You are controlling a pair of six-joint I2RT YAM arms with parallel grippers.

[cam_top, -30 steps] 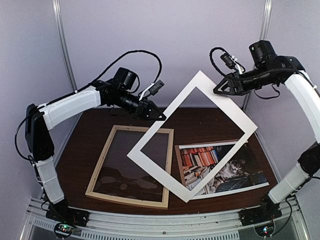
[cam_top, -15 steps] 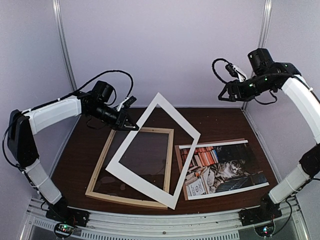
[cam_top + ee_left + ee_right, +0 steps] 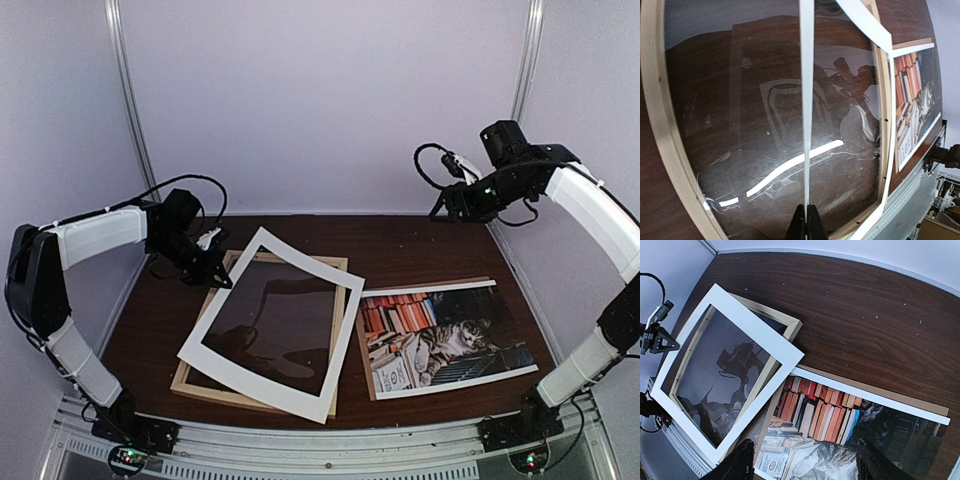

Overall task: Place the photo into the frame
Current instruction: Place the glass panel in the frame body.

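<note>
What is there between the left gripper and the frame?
A white mat: the left gripper pinches its edge, and it spreads above the frame. The top view shows this.

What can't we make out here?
- Top view: much of the frame, hidden under the white mat.
- Right wrist view: near part of the photo, cut off by the picture edge.
- Left wrist view: left tool, cut off except its fingertips; the white mat's held side shows only edge-on.
</note>
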